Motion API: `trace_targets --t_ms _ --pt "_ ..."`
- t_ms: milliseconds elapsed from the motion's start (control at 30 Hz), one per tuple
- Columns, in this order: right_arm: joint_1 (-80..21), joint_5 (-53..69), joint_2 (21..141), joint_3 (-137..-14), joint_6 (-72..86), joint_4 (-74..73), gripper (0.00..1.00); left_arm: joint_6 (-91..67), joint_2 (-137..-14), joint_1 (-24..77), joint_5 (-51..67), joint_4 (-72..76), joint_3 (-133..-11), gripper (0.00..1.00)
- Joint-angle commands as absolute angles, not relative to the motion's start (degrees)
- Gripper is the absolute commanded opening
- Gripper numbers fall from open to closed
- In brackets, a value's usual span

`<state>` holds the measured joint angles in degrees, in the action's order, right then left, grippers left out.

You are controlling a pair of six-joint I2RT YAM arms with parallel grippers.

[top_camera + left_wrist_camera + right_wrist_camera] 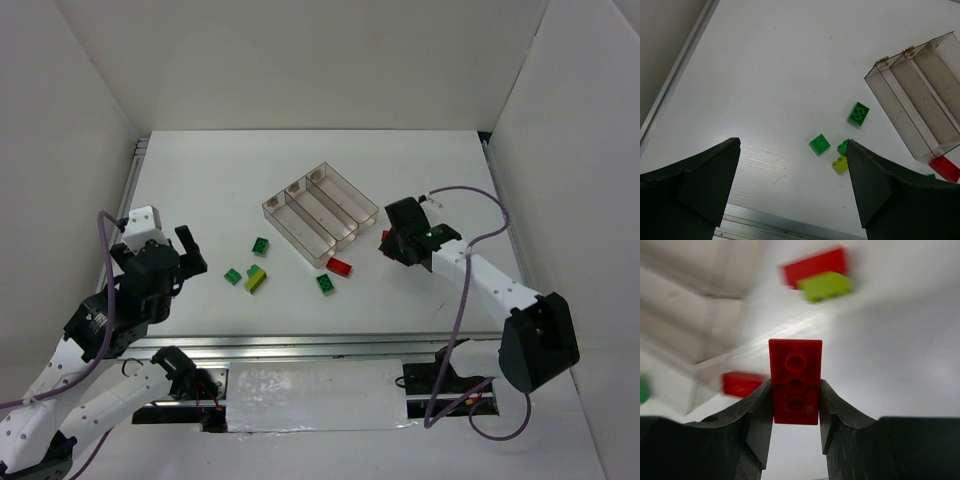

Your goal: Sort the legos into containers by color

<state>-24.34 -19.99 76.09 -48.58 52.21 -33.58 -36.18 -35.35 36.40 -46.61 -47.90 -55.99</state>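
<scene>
Worktop (200,180): tray (290,236) sat mid-frame in the top view. Right pincer (795,390) was just right of the tray's right corner, the nearer arm, clamped on a red brick (795,360). The brick's long axis ran out past the tips. Left pincer (792,145) stood wide apart at lower left, holding nothing. Right wrist background was blurred. From above the brick was nearly hidden.

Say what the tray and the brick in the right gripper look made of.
Tray: clear, brownish-tinted plastic, probably rigid; the table shows through its thin walls. Brick in the right gripper: smooth red moulded plastic, judging by its crisp edges and moulded circles.
</scene>
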Motion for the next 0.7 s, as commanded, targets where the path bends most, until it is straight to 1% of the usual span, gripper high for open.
trace_targets --t_ms 0,33,67,167,200,233,267,333,367,433,600,667 --pt "-25.93 -13.91 71.02 -55.27 43.62 -27.88 0.05 -35.77 -35.68 36.21 -47.55 -46.06 -55.90 0.99" --pt "-25.93 -8.41 71.71 -56.41 37.94 -23.60 0.07 -35.77 -35.68 36.30 -47.55 -45.88 -55.90 1.00" --pt "-25.93 -6.44 74.76 -60.43 33.10 -22.69 0.07 -35.42 -35.68 36.21 -47.29 -45.53 -55.81 0.99" --pt "-25.93 -0.72 82.59 -70.36 26.30 -26.00 0.06 -35.16 -36.12 36.21 -46.93 -45.35 -55.72 0.99" --pt "-25.93 -0.09 88.62 -77.45 21.67 -28.36 0.05 -35.16 -36.30 36.21 -46.76 -45.35 -55.72 1.00" --pt "-25.93 1.13 91.73 -80.83 19.97 -29.69 0.05 -35.07 -36.56 36.12 -46.50 -45.18 -55.72 1.00" --pt "-25.93 0.88 98.11 -88.43 17.25 -33.27 0.06 -34.98 -36.65 36.12 -46.41 -45.18 -55.64 1.00" --pt "-25.93 0.09 104.30 -96.38 15.21 -37.33 0.07 -34.98 -36.91 36.12 -46.14 -45.00 -55.55 0.99" --pt "-25.75 -1.57 109.20 -102.68 14.42 -39.96 0.07 -34.63 -37.00 36.04 -45.88 -45.00 -55.46 1.00" --pt "-25.75 -4.03 112.75 -107.90 13.98 -40.52 0.08 -34.02 -37.00 36.04 -45.00 -44.12 -55.20 0.99" --pt "-25.66 -5.01 120.05 -112.76 11.95 -39.99 0.11 -33.22 -38.05 36.04 -43.24 -43.51 -55.11 1.00" --pt "-25.66 -6.85 121.38 -113.29 11.95 -39.55 0.15 -33.05 -38.58 36.04 -42.89 -43.51 -55.20 1.00"
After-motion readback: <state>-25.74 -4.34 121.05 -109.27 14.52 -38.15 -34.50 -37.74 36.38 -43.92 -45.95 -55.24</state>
